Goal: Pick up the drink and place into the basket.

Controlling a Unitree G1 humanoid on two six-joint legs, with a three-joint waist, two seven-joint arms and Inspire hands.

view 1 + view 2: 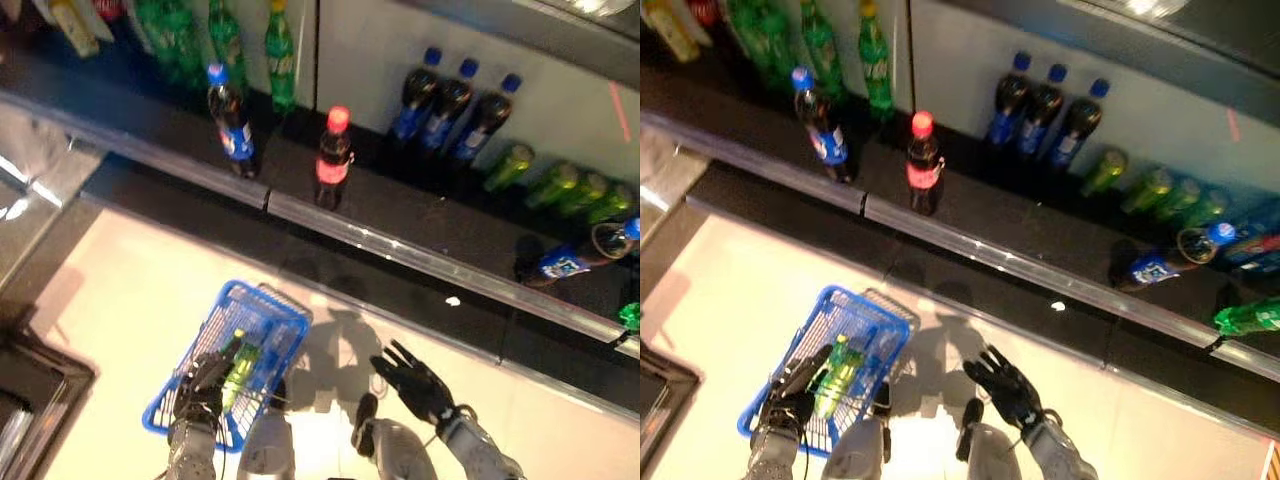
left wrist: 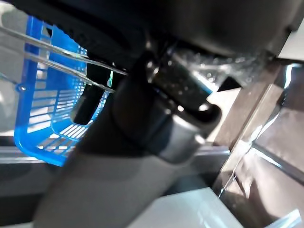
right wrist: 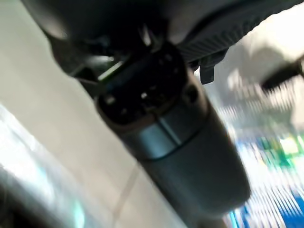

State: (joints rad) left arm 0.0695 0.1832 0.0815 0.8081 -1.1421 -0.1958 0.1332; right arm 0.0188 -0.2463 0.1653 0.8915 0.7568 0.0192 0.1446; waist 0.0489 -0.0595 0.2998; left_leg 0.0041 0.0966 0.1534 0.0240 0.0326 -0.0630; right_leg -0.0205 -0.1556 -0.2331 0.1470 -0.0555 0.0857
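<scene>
The long dark shelf (image 1: pixel 420 215) runs across the top of the scene and carries most of the stock: a red-capped cola bottle (image 1: pixel 333 155) and a blue-capped cola bottle (image 1: pixel 231 120) standing near its front rail, three more blue-capped bottles (image 1: pixel 448 110) against the back wall, green cans standing farther along, and one dark bottle (image 1: pixel 585 255) tipped on its side toward the right end. Below it is pale floor, and over that floor the blue basket (image 1: pixel 270 320) hangs from the left hand (image 1: pixel 203 385), whose fingers are curled round the wire handle. A green drink (image 1: pixel 240 365) already lies inside the basket, just beside that hand. The right hand (image 1: pixel 415 385) hovers over the floor well apart from the shelf, fingers spread and holding nothing.

Judging from this, one drink has been delivered and the placing step looks done for that bottle. If more drinks are wanted, what remains is a fresh reach up to the shelf, most likely for one of the two upright bottles at the front, then a carry back down into the basket
</scene>
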